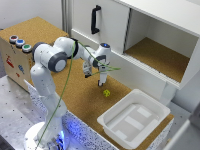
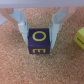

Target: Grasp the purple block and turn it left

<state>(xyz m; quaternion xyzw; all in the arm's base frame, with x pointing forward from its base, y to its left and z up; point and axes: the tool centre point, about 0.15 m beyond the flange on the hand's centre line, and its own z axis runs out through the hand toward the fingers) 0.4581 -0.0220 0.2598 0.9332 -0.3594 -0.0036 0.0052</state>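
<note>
**Legible markings: two letters on the block**

In the wrist view, the purple block (image 2: 40, 41) carries a single yellow letter "O" on its upward face, with a yellow letter "E" on the front face. In the exterior view, the wooden box (image 1: 19, 62) at the exterior view's left bears small red and blue marks on its front; these are too blurred to read. No other text, number or brand is legible in either view.

lab | perforated metal bench (image 1: 12, 107) | button box (image 1: 15, 55) | mock cabinet (image 1: 150, 30)
</note>
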